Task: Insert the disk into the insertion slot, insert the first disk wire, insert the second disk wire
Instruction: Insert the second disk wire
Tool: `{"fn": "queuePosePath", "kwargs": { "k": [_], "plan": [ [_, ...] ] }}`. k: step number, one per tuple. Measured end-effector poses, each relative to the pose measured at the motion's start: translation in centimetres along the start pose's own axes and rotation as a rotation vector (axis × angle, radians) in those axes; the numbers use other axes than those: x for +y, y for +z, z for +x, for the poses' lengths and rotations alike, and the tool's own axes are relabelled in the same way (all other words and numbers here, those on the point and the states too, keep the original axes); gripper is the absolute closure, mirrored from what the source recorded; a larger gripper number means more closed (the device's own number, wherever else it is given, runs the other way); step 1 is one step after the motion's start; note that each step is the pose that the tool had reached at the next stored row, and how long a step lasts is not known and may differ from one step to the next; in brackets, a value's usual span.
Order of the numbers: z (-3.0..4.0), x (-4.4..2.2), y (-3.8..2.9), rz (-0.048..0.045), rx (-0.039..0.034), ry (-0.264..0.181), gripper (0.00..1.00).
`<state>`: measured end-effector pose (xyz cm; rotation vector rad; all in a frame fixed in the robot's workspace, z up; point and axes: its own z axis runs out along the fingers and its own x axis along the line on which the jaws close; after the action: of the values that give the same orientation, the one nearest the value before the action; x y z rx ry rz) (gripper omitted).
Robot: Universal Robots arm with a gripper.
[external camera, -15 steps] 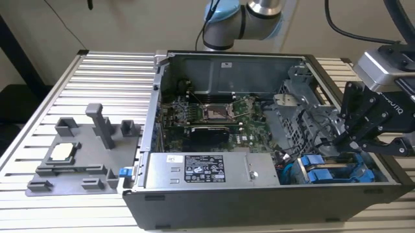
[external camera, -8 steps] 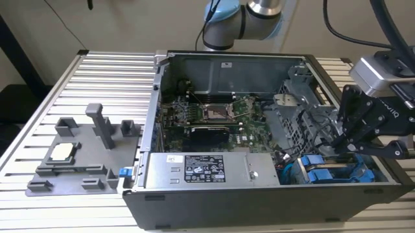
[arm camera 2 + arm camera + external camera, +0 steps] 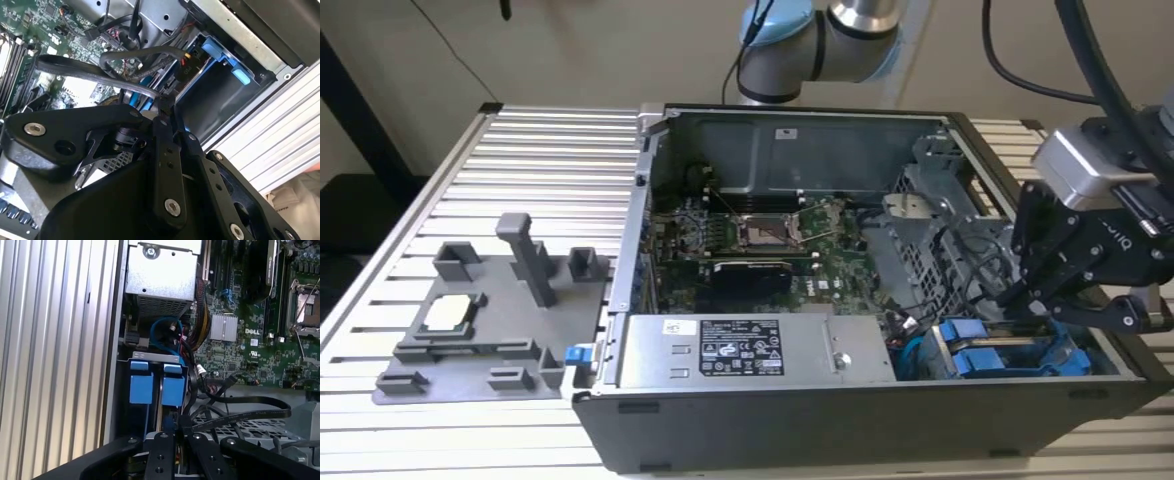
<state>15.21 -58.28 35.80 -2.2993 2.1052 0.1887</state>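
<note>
My black gripper [image 3: 1014,296] reaches down into the grey drive cage [image 3: 1101,352] at the exterior view's right end of the open computer case. Its fingers are shut on the end of a flat black disk wire [image 3: 250,413], which loops away over the motherboard in both wrist views [image 3: 75,67]. The gripper [image 3: 181,427] hangs just above two blue carrier fronts [image 3: 141,385] [image 3: 174,388], which sit side by side in the insertion slot [image 3: 155,358]. I cannot tell which front belongs to the disk; the drive bodies are hidden in the cage. In the second wrist view the gripper [image 3: 165,103] pinches the wire beside a black connector [image 3: 183,70].
A grey power-supply box [image 3: 734,350] with a label lies beside the cage. The motherboard [image 3: 761,235] fills the case floor, with loose black and blue cables [image 3: 167,332] near the cage. A grey fixture plate [image 3: 480,320] stands on the slotted table [image 3: 547,150] at the exterior view's left.
</note>
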Motion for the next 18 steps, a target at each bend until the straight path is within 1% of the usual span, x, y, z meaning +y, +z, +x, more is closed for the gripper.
{"fn": "queuePosePath", "kwargs": {
  "k": [4,7,8,18],
  "plan": [
    [0.03,-0.11,0.26,0.0009,-0.0081,-0.001,0.84],
    [0.05,-0.21,0.39,0.0016,-0.0166,-0.001,0.84],
    [0.06,-0.23,0.44,0.0019,-0.0181,-0.001,0.84],
    [0.12,-0.37,0.94,0.0031,-0.0182,-0.002,0.84]
  ]
}}
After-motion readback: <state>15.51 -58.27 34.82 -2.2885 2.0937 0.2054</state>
